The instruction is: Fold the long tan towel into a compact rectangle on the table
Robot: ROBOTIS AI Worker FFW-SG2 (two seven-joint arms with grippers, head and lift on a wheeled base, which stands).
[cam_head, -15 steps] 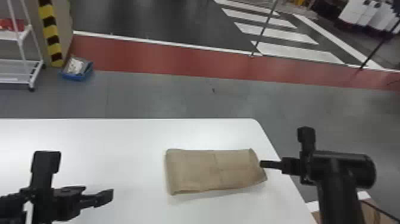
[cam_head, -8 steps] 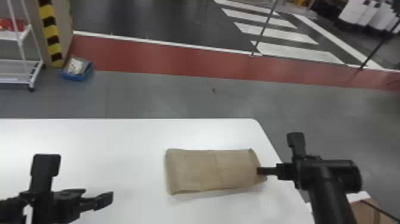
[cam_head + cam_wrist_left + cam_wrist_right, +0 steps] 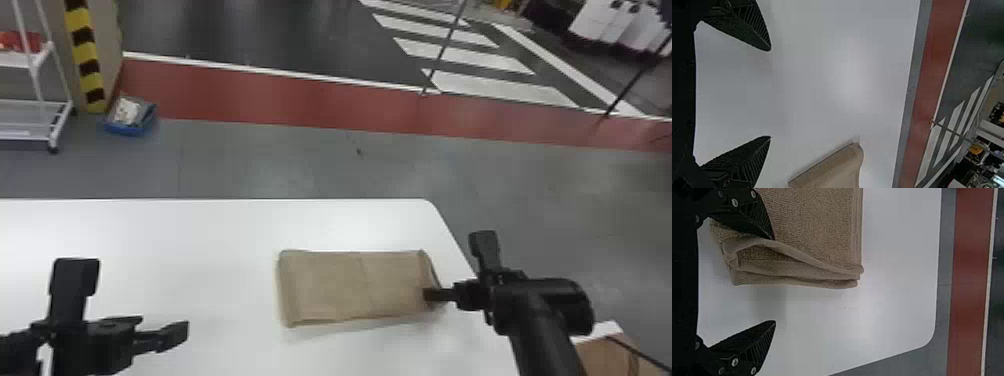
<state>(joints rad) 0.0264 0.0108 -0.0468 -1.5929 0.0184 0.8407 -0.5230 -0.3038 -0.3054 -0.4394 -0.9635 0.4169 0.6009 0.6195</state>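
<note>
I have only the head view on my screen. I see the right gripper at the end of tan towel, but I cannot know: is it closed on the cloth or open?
Observer: Open. In the right wrist view the right gripper has its fingers wide apart, one overlapping the towel, the other over bare table.
Operator: Thank you. And this end of towel, is it one flat edge?
Observer: No, several folded layers show there, and the upper ones gape apart in a loose loop.
Operator: Also the left gripper, is something between its fingers?
Observer: Nothing; the left gripper is spread wide, with only tabletop seen between its fingertips.
</note>
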